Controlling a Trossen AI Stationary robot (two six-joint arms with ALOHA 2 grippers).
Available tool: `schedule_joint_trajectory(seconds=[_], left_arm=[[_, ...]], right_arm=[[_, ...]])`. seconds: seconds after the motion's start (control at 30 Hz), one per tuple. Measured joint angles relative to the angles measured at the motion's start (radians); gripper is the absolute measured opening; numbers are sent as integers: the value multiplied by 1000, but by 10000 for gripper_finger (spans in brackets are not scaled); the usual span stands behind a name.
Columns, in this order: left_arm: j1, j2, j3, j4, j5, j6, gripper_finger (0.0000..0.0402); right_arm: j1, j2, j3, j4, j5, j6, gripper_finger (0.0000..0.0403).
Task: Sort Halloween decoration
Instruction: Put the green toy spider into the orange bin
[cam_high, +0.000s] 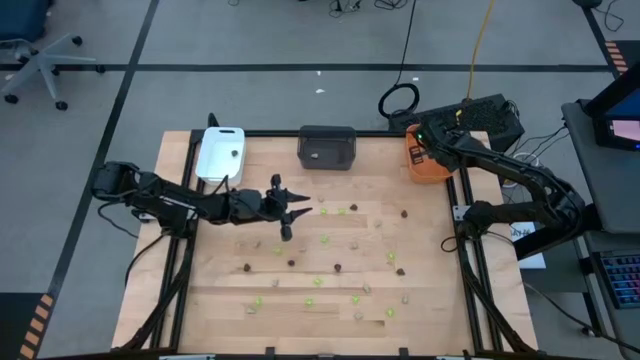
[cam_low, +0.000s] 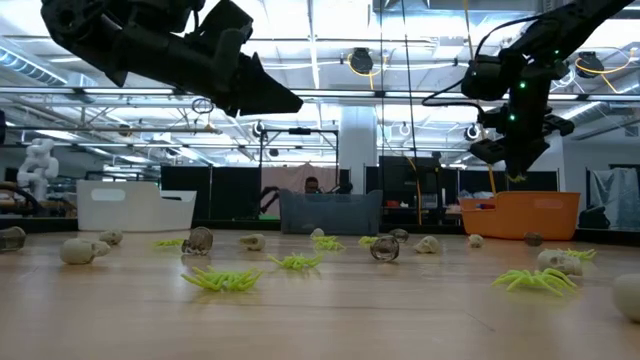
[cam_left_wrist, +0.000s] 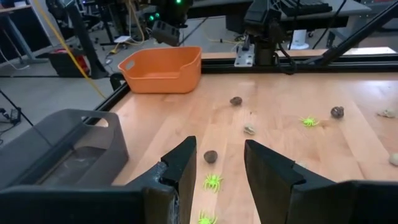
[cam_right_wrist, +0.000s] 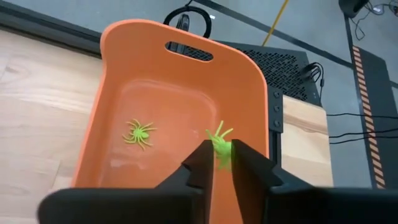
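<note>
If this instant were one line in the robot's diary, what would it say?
right gripper: over orange tray, green spider between fingers | left gripper: open, empty, above table | tray already holds one spider

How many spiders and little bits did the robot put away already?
Just a start: one green spider lies in the orange tray. The right gripper hangs over that tray with a second green spider between its fingers. The left gripper hovers open above the table, where most pieces are scattered.
</note>
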Motion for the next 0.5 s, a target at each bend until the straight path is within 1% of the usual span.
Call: schedule_joint_trajectory(seconds=[0.1, 0.2, 0.27, 0.37, 0.5], left_arm=[[0, 0, 0, 0, 0, 0, 134], [0, 0, 0, -1, -1, -1, 134], [0, 0, 0, -4, 0, -1, 134], [0, 0, 0, -15, 0, -7, 134], [0, 0, 0, -20, 0, -22, 134]], right_arm=[[0, 9, 0, -7, -5, -20, 25], [0, 26, 0, -16, -19, -3, 5], [0, 41, 0, -3, -31, 18, 6], [0, 61, 0, 13, -28, 28, 32], [0, 78, 0, 54, 10, 21, 88]])
